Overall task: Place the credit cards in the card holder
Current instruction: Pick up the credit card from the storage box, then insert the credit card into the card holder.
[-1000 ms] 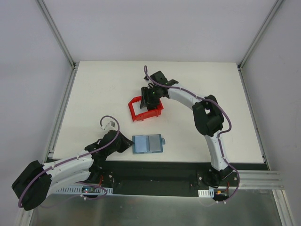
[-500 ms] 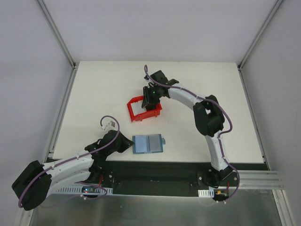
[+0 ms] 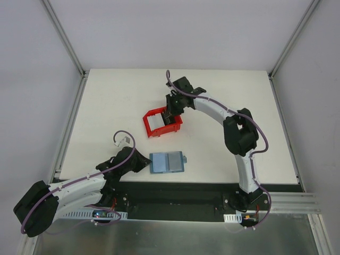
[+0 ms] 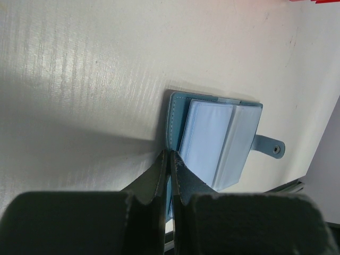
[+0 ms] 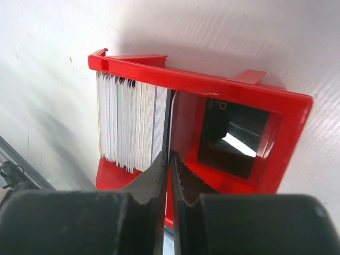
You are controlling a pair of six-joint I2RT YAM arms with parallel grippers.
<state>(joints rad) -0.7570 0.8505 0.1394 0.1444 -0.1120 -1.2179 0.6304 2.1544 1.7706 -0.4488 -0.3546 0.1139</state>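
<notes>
The teal-blue card holder (image 3: 167, 162) lies open near the front edge, its pale blue pockets (image 4: 212, 141) facing up and the snap tab to the right. My left gripper (image 3: 144, 162) is shut on the holder's left edge (image 4: 170, 154). The credit cards (image 5: 133, 122) stand on edge as a pale stack in the left half of a red bin (image 3: 172, 127). My right gripper (image 3: 170, 112) reaches into the bin, its jaws (image 5: 170, 154) pinched on a thin dark card (image 5: 170, 117) at the right end of the stack.
The red bin (image 5: 212, 87) sits mid-table, with a black card lying flat in its right half. A small white connector on a cable (image 3: 125, 140) lies left of the holder. The black base rail (image 3: 175, 194) runs just in front of the holder.
My right gripper's jaws have closed down onto the dark card at the end of the stack, and the right arm has shifted slightly. The left arm and the card holder have not moved.
</notes>
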